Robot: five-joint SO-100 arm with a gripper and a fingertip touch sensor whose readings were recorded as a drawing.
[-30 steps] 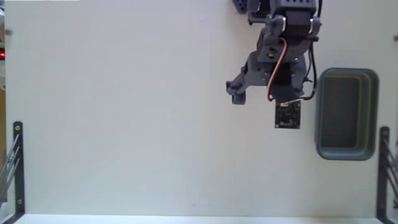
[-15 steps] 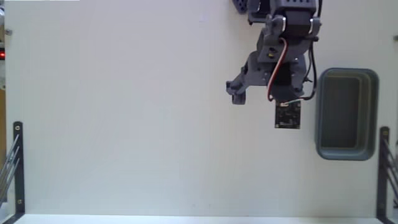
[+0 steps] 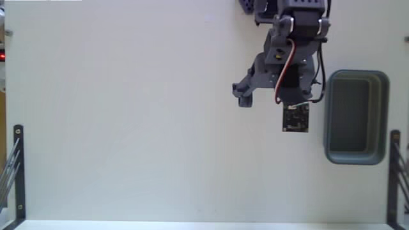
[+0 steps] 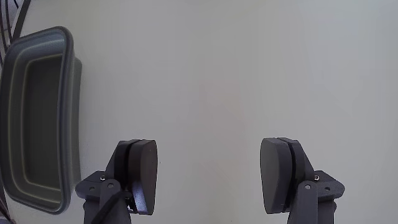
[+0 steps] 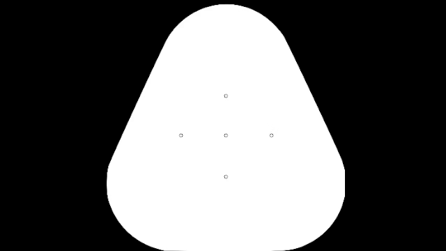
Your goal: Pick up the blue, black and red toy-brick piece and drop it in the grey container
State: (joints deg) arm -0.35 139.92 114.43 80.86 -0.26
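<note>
Standing on the pale, off-white table (image 3: 128,128) in the fixed view are only a few things: the dark grey arm (image 3: 287,57) is reaching down from the top edge, and a small dark square circuit board with wires (image 3: 295,118) is fixed at its lower end. Black metal brackets (image 3: 18,166) are being shown at the table's left and right edges.

Just right of the arm, apart from it, the blue-grey rounded-rectangular plastic container (image 3: 383,115) is lying flat, its thick rim paler than its darker inside; nothing can be made out within it. In the wrist view the same container (image 4: 68,112) is being seen along the left edge, well to the left of the fingers.

The gripper (image 4: 208,177) is being held with its jaws wide apart in the wrist view, the two dark rounded pads (image 4: 144,171) facing each other across bare table, with nothing between them.

The blue, black and red toy-brick piece is not being shown in either view, so its place cannot be told.
</note>
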